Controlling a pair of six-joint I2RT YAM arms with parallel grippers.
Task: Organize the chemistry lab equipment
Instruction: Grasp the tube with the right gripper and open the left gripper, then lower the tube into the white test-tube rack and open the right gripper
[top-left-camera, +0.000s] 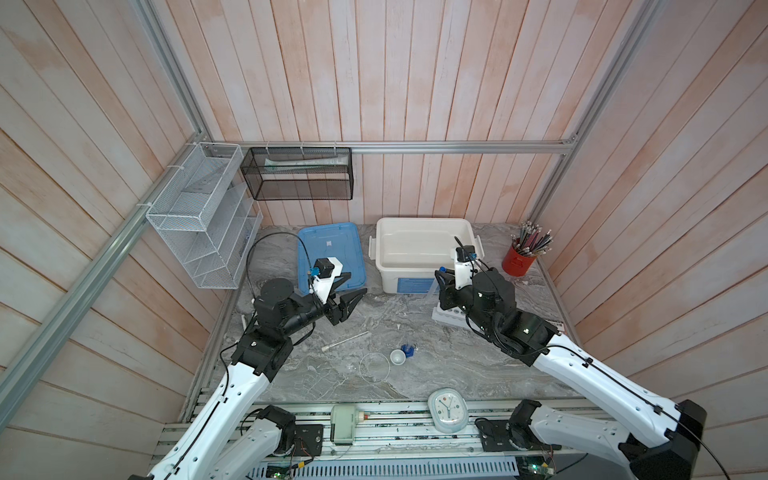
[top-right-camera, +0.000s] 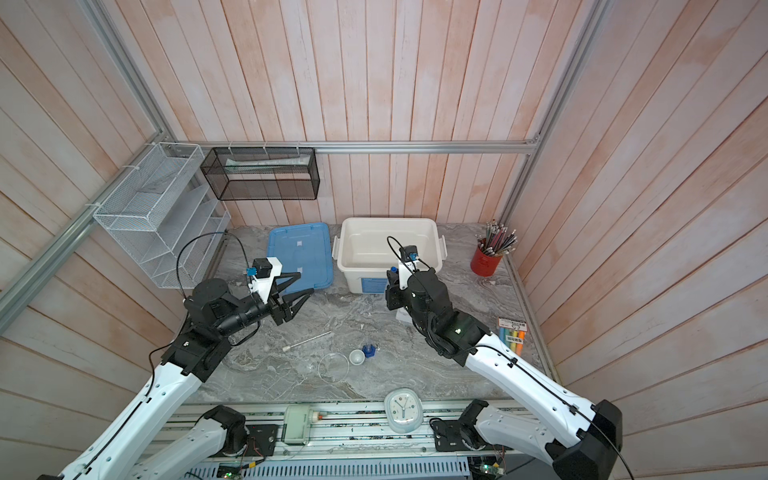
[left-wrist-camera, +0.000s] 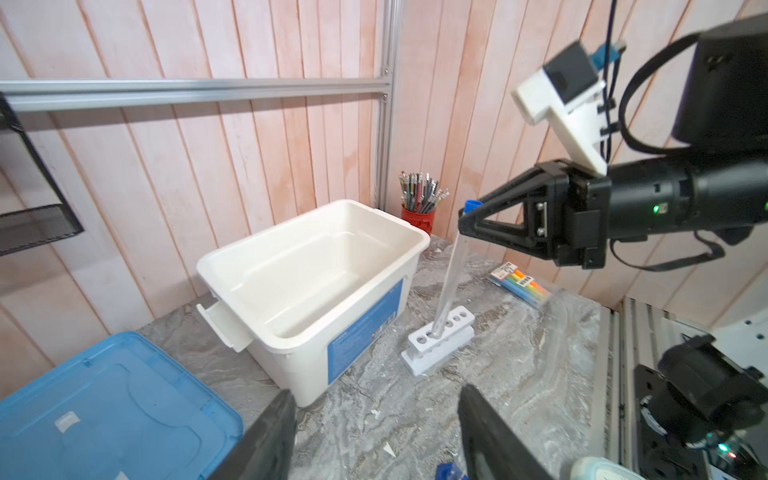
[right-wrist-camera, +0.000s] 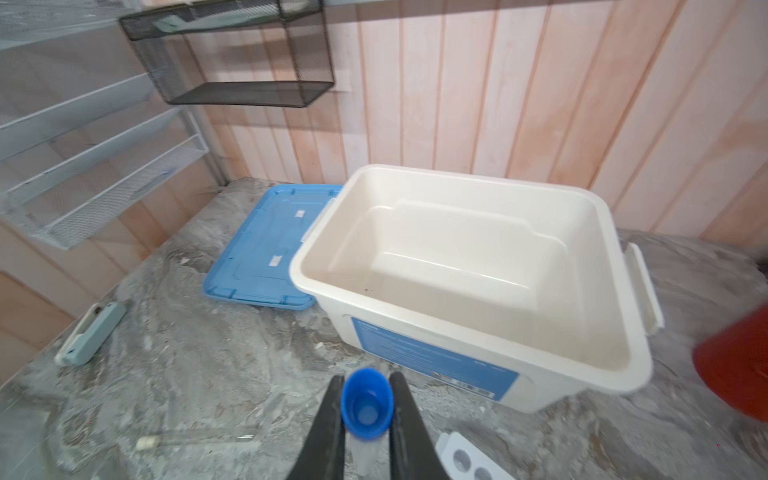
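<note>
Placing of the first tube. The right gripper (right-wrist-camera: 367, 386) is shown closed on the blue-capped tube (left-wrist-camera: 451, 274) just below its cap, at the right of the table (top-left-camera: 415, 386), on the near side of the white bin (top-left-camera: 415, 284). The tube is held tilted rather than upright. Whether its lower end has entered a hole of the white rack (left-wrist-camera: 440, 338), which stands just near of the bin, cannot be told. The step in hand is judged to be the seating of this tube. The deciding relation is that the gripped cap is not straight above a hole, so the long axis would have to be brought upright over the hole before the tube is let down and released. The left gripper (top-left-camera: 357, 283) is held wide apart and empty, above the table left of the middle. The white-capped tube (top-left-camera: 345, 342) lies flat, near of that gripper, with its long axis running from the cap at near left to far right. The left arm is plainly the nearer to it. The small white bowl (top-left-camera: 397, 356), the round glass dish (top-left-camera: 374, 367) and the blue-based cylinder (top-left-camera: 408, 350) are grouped just beside one another at the near middle, none yet stored.
</note>
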